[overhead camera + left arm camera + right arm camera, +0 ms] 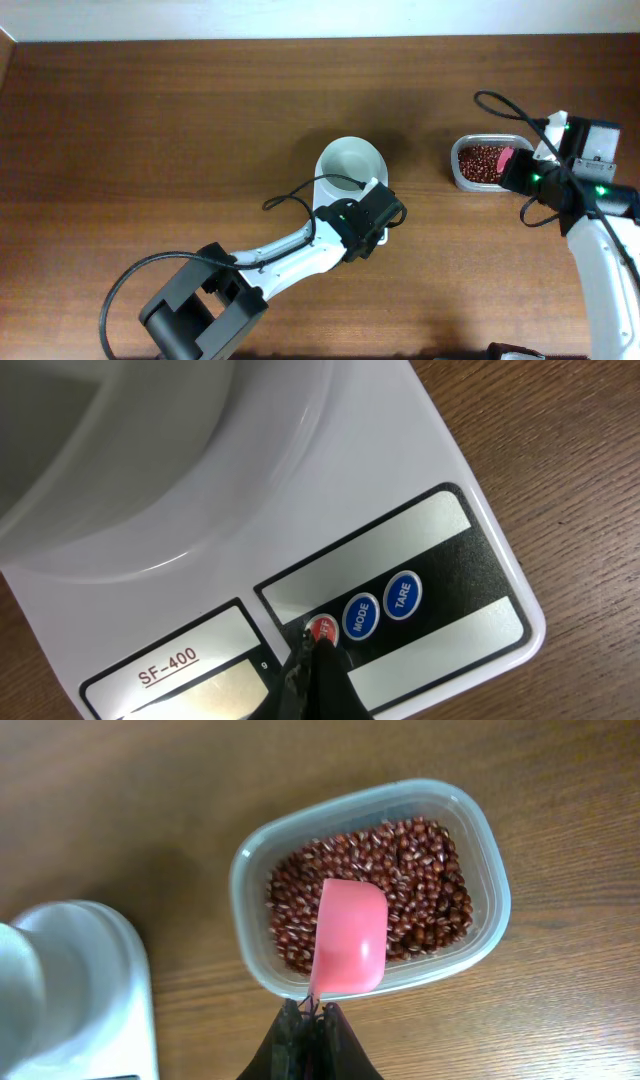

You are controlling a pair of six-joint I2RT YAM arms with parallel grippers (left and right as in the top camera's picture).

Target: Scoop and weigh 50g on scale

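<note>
I read this as a robotics lab bench — bare wood-grain table (pixel 150 120), cabled left arm (pixel 290 250) and right arm (pixel 600 260), a scale (pixel 400 500) and bean tub (pixel 248 880) as props.

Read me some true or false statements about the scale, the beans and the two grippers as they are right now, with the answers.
1. The bowl on the scale is empty. True.
2. The left gripper has its tip at the TARE button. False: its shut tip is at the red button.
3. The right gripper holds a pink scoop over the beans. True.
4. The bean container stands on the scale. False: it stands on the table, apart from the scale.
</note>
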